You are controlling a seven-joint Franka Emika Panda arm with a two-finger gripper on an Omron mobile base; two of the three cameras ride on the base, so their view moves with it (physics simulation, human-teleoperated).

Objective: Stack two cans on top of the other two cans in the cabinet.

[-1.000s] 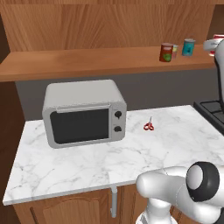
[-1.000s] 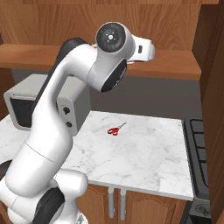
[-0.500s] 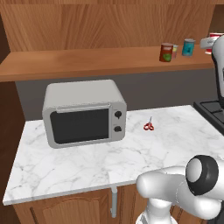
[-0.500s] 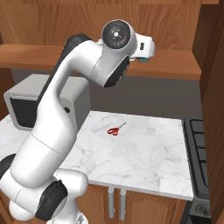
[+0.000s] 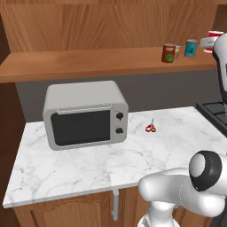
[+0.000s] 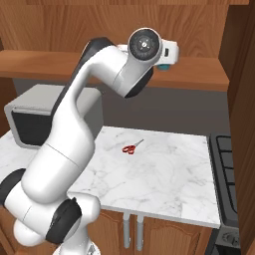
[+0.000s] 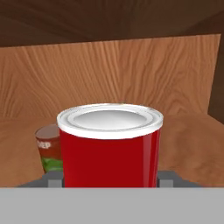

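Our jaws pinch the bright red can (image 7: pixel 110 144) upright above the cabinet shelf (image 5: pixel 88 64), dark red-brown can (image 7: pixel 48 148) just behind.

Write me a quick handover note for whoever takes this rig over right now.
Gripper: jaws shut on the bright red can, held upright at shelf height at the right end of the cabinet.
Dark red-brown can, pale yellow-green can and teal-blue can stand on the shelf.
Done: red can picked up.
Left: nothing stacked yet; both stacks remain.
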